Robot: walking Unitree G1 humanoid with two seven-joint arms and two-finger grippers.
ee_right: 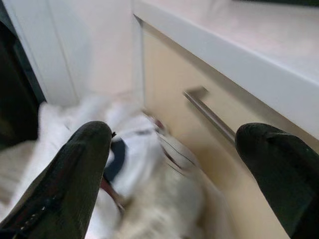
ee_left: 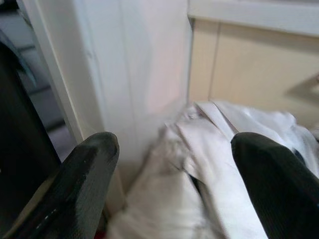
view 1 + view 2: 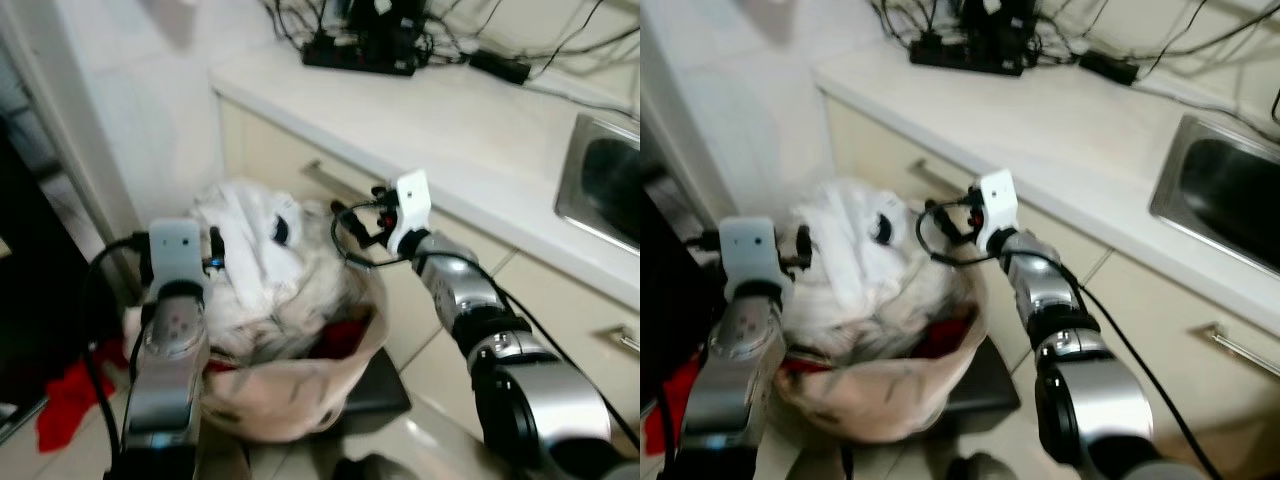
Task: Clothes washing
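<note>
Flanking the laundry basket (image 3: pixel 300 400), the left gripper (image 2: pixel 174 169) and right gripper (image 1: pixel 174 159) are hovering released above the white clothes (image 3: pixel 260 250), bracketing them for pickup.

Head pair downward – wrist cameras close over laundry (image 3: pixel 255 260)

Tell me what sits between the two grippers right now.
In the left eye view, the heap of white clothes in the laundry basket lies between the left gripper and right gripper.
</note>
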